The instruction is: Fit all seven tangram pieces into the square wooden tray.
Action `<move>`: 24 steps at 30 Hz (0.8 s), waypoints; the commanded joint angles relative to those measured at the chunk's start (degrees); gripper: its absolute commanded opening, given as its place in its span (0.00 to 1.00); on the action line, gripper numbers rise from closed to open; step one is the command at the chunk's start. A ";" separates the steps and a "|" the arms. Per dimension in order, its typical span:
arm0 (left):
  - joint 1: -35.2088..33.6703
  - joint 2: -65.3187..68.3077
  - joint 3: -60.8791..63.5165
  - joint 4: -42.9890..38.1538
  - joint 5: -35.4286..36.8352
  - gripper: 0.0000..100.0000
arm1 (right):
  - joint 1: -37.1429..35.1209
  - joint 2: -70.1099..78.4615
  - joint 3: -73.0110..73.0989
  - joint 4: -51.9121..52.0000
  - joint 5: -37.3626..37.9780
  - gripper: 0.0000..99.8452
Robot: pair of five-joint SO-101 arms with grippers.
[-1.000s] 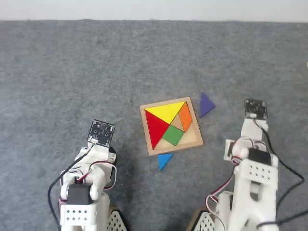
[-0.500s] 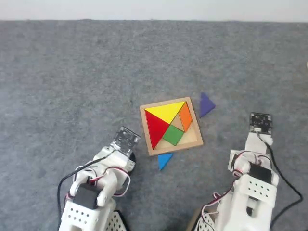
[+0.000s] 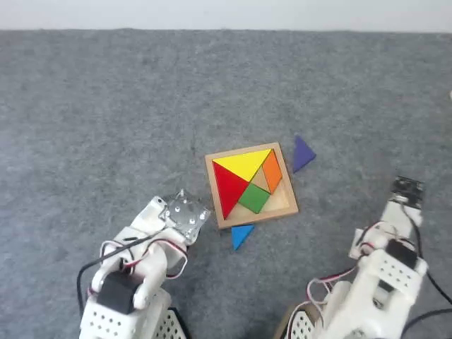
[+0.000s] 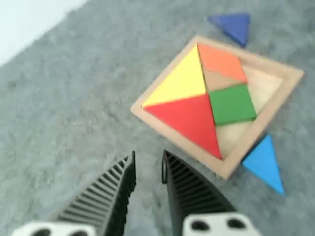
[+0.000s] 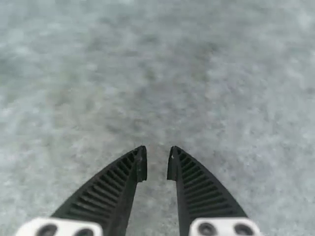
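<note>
Covering everything, grey carpet [image 3: 106,106] meets a pale wall [image 3: 226,14]; we count one tray [image 3: 277,204], five pieces [image 3: 244,166] inside, two triangles [image 3: 241,235] outside, left gripper [image 4: 147,164] and right gripper [image 5: 156,162] fingers slightly apart.

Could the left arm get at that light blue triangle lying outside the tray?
Probably yes: the left hand is empty, and the light blue triangle lies on bare carpet beside the tray, with nothing between them.

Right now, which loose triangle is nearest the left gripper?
The light blue triangle, beside the tray's near edge, toward the left gripper; the purple triangle lies beyond the tray.
</note>
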 commanded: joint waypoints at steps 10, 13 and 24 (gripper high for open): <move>17.14 65.05 -47.25 16.44 1.05 0.16 | 10.24 6.29 -5.80 -1.80 0.44 0.09; 22.77 72.97 -50.33 16.00 1.93 0.16 | 10.24 6.81 -4.84 -4.70 0.79 0.09; 24.97 88.35 -49.27 8.88 7.12 0.16 | 10.68 6.81 -3.60 -6.81 1.23 0.09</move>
